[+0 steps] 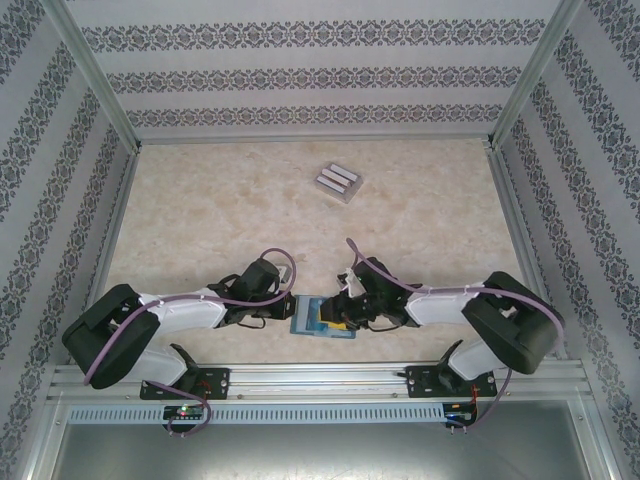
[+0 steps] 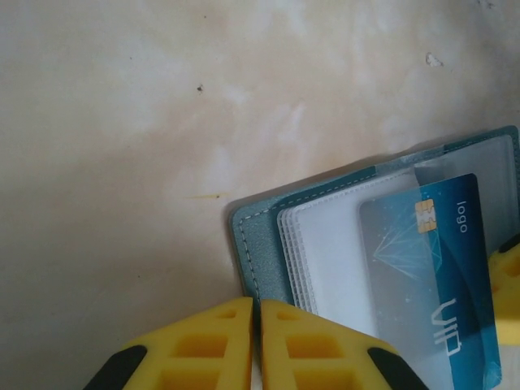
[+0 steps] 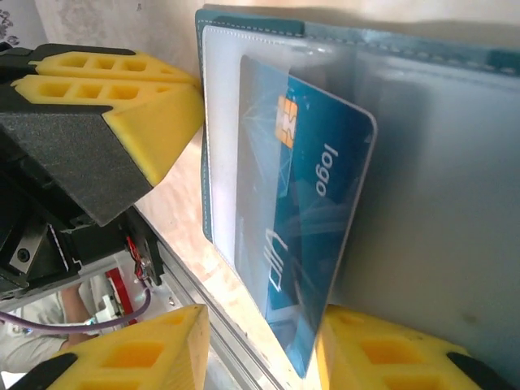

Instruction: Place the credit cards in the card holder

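The wallet (image 2: 260, 244) is laid open on the beige marbled table (image 1: 220, 210), near the front rail (image 1: 320, 378), between both grippers. A blue card (image 2: 431, 276) is tucked partway into a clear pocket. The left gripper (image 2: 256, 313) is closed to a slit at the wallet's edge; whether the cover is pinched cannot be told. The right gripper (image 3: 260, 333) is spread apart, with the card's end between its fingers. More cards (image 1: 338, 182) are stacked far back. The table is enclosed by walls (image 1: 300, 70) of striped, patterned wallpaper.
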